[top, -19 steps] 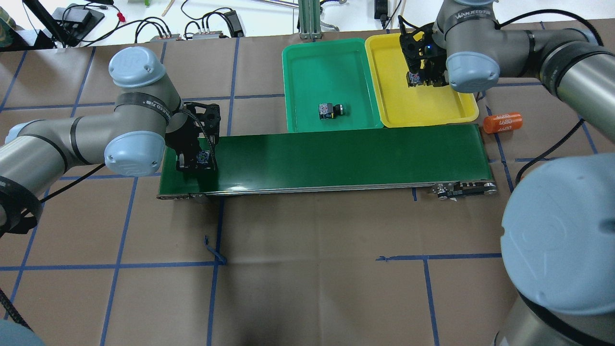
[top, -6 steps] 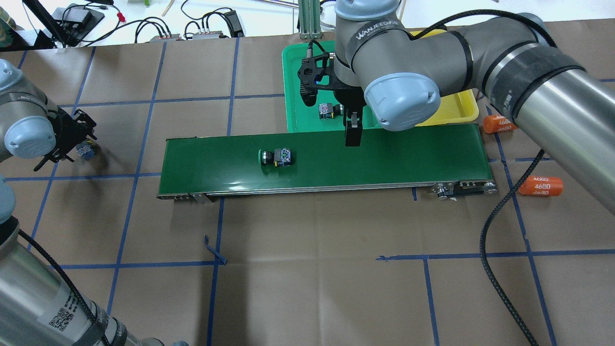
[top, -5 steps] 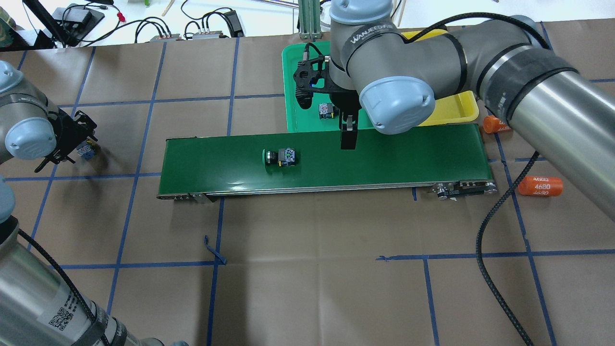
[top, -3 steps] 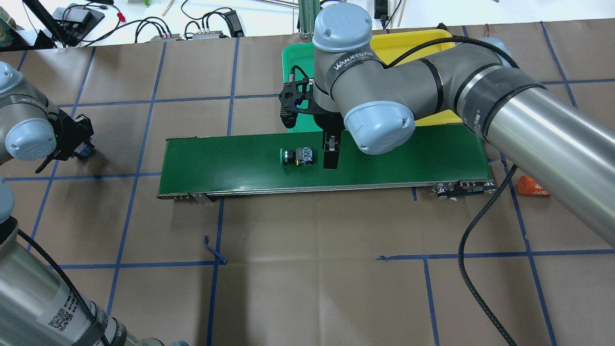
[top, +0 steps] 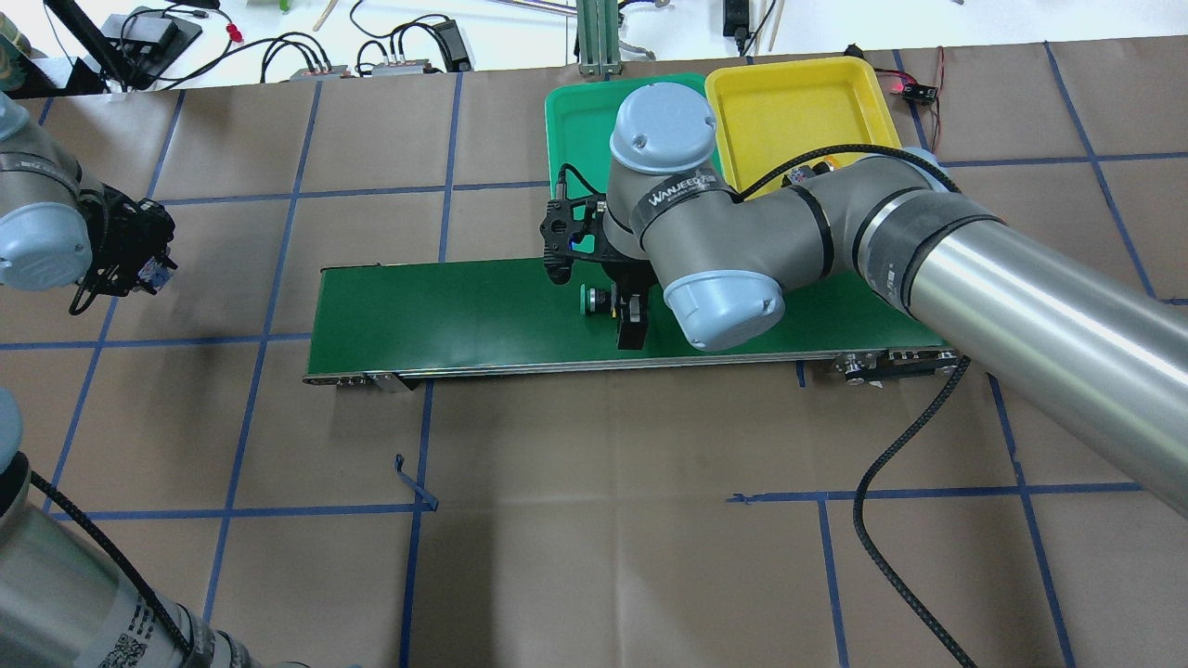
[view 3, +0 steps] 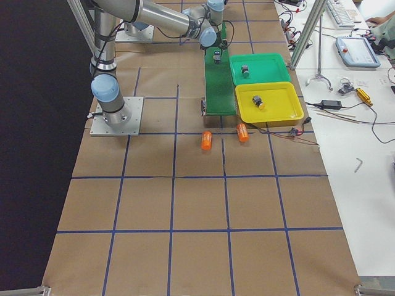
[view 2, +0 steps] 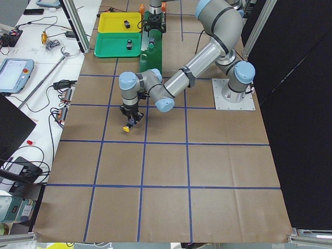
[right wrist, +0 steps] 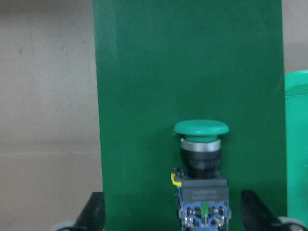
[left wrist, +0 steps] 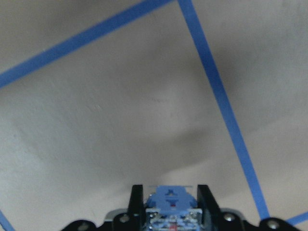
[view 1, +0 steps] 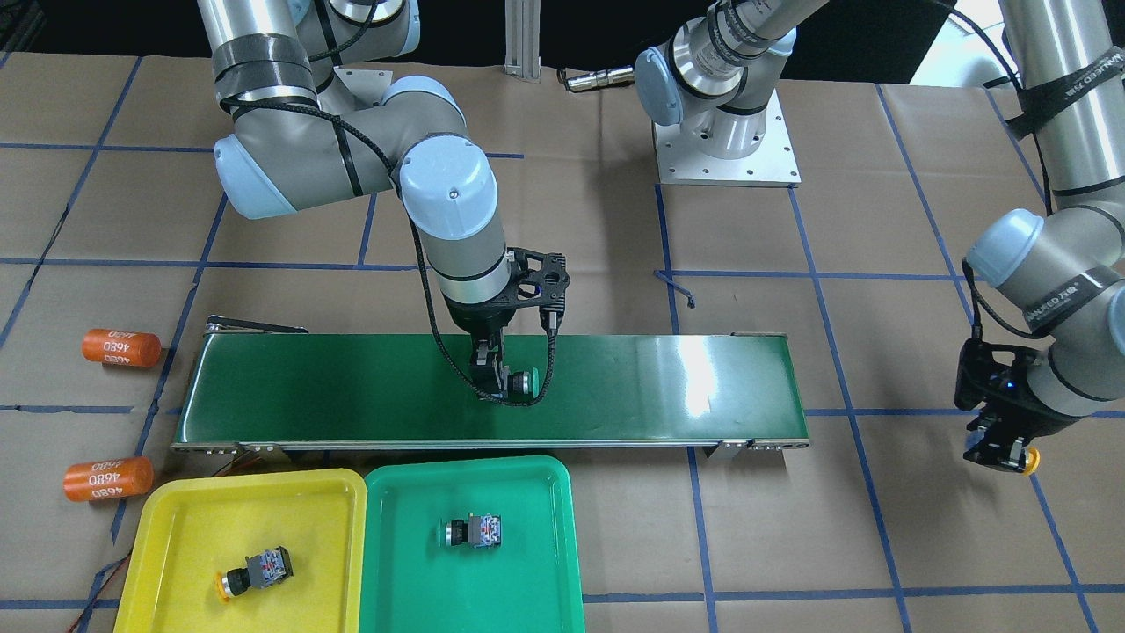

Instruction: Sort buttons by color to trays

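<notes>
Right wrist-mounted view: the right jaws stand wide astride a green-capped black push-button switch [right wrist: 201,163] lying on the long dark green conveyor belt [right wrist: 144,96]. Front-facing, at the belt's 3 o'clock, the left jaws clamp a yellow-capped switch [view 1: 1025,459] over the brown paper-covered desk [view 1: 879,527]. At 6 o'clock, a shallow yellow plastic tray [view 1: 176,514] and a teal-green plastic tray [view 1: 536,563] hold one switch each.

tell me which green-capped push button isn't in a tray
The green-capped button on the dark green conveyor belt, straddled by the open right gripper; the other green-capped button lies in the teal-green tray.
</notes>
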